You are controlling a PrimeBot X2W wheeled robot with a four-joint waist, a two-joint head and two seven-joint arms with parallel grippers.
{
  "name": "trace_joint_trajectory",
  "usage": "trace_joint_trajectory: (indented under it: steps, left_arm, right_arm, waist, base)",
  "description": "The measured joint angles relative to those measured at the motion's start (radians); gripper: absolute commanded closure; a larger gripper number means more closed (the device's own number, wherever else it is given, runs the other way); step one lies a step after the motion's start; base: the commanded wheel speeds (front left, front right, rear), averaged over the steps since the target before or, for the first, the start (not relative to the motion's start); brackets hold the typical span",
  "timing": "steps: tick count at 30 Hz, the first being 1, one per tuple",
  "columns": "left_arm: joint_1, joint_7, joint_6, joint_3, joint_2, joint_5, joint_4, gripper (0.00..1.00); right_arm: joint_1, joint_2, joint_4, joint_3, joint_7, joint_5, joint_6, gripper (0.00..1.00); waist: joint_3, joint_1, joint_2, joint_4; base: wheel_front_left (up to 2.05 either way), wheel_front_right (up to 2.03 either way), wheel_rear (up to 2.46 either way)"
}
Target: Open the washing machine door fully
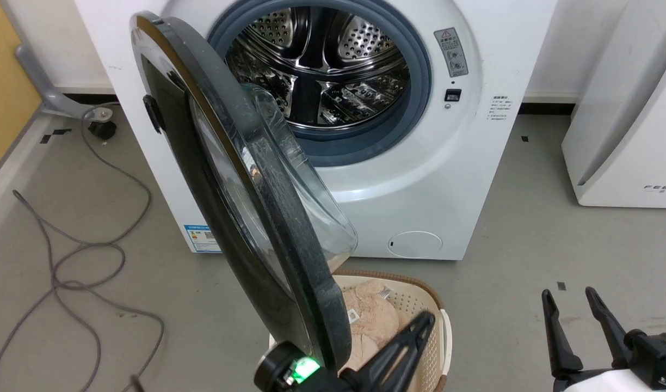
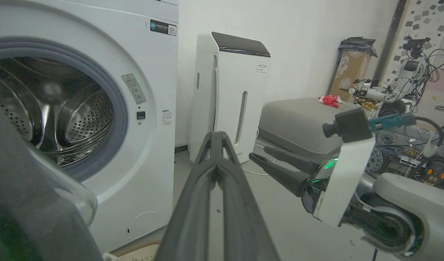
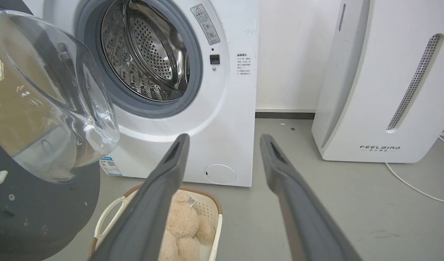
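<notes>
The white washing machine shows its steel drum behind a grey gasket. The washing machine door stands swung out on its left-side hinge, edge-on to me, its clear glass bowl facing right. My left gripper is shut and empty, low by the door's free edge on the inner side; whether it touches the door I cannot tell. In the left wrist view the door fills the lower left beside the shut gripper. My right gripper hangs open at the lower right, well apart from the door.
A cream laundry basket with a beige plush toy sits under the door. A white FEELBIRD appliance stands right of the machine. Grey cables trail over the floor on the left. A grey padded seat lies farther right.
</notes>
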Motion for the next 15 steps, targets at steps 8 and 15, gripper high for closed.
trace_joint_trajectory:
  steps: [8,15]
  left_arm:
    - [-0.007,0.041,0.022,-0.002,0.003,0.002,0.173,1.00]
    - [-0.049,0.012,0.094,0.056,0.002,0.005,0.262,1.00]
  right_arm:
    - [-0.002,0.000,0.010,0.002,0.000,0.001,0.000,0.00]
    - [-0.002,0.000,0.021,0.002,0.000,0.008,0.000,0.00]
  waist:
    - [0.015,0.0000,0.0000,-0.003]
    - [0.019,0.0000,0.0000,-0.012]
  base:
    - [0.00,0.00,0.00]
    - [0.00,0.00,0.00]
